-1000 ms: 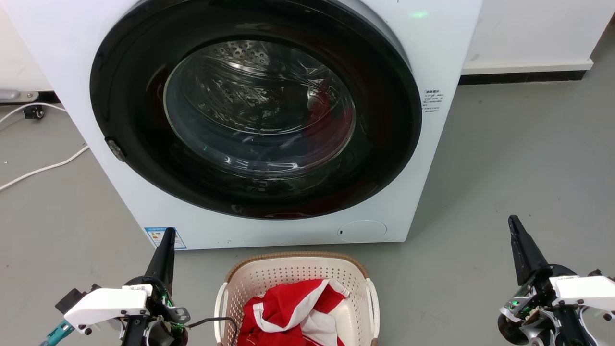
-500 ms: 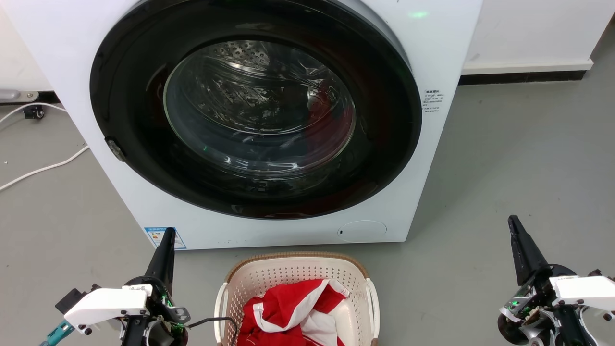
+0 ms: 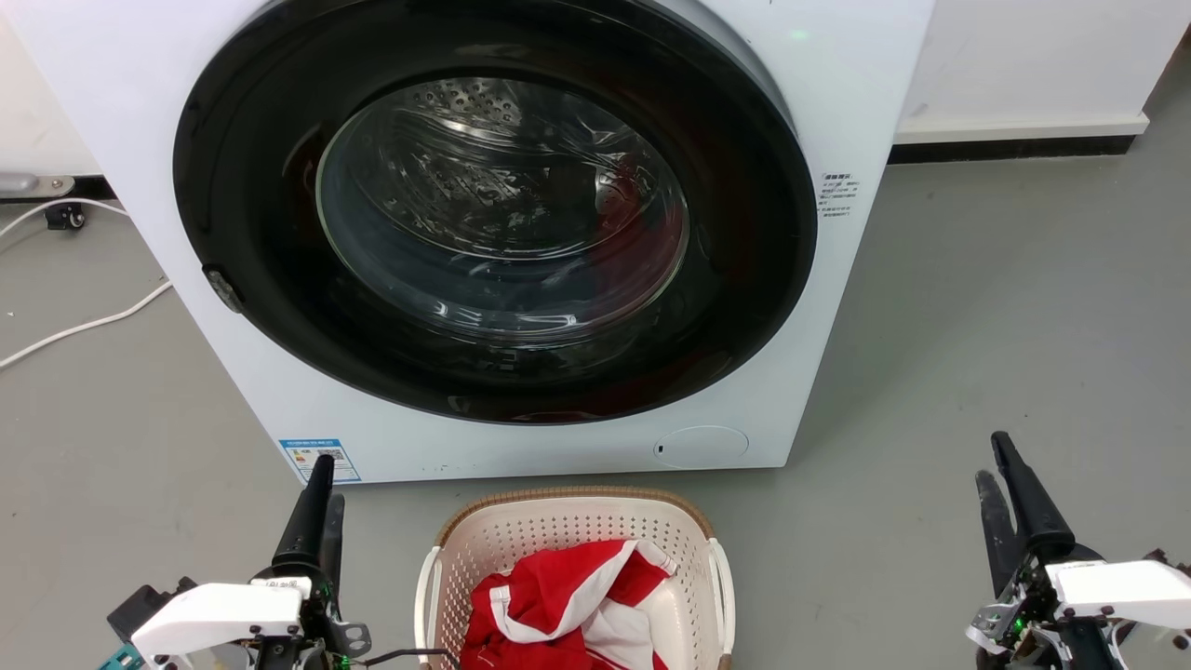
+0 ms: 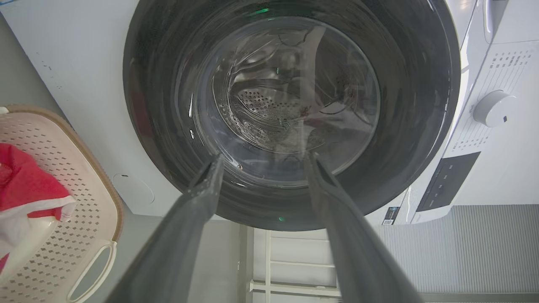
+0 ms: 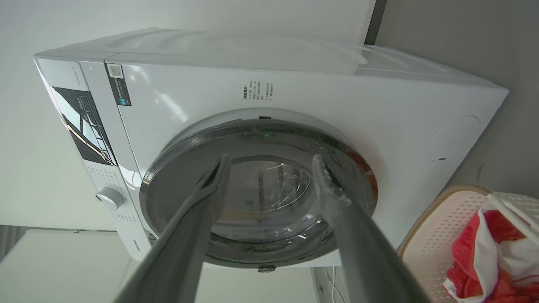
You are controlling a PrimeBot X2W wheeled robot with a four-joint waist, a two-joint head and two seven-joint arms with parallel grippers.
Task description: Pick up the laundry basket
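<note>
Handles (image 3: 724, 586) on the sides of the laundry basket (image 3: 558, 526), standing stiff and seemingly light before the washing machine (image 3: 865, 93), seemed my best hold; my left gripper (image 3: 330, 479) and right gripper (image 3: 990, 456) gaped empty.

A white front-loading washing machine (image 3: 865, 84) takes up the upper left and centre of the head view. Its round dark door (image 3: 744, 279) rings a clear glass porthole (image 3: 502, 205), with the perforated drum behind it. A small label (image 3: 321, 459) sits at its lower left corner and a round flap (image 3: 701, 447) at its lower right. The floor (image 3: 1005, 326) is smooth grey. At the upper right a white wall (image 3: 1033, 56) meets it along a dark skirting strip (image 3: 1010, 149). A white cable (image 3: 84, 326) trails over the floor at the left edge. In the left wrist view the machine carries a white dial (image 4: 490, 108).
</note>
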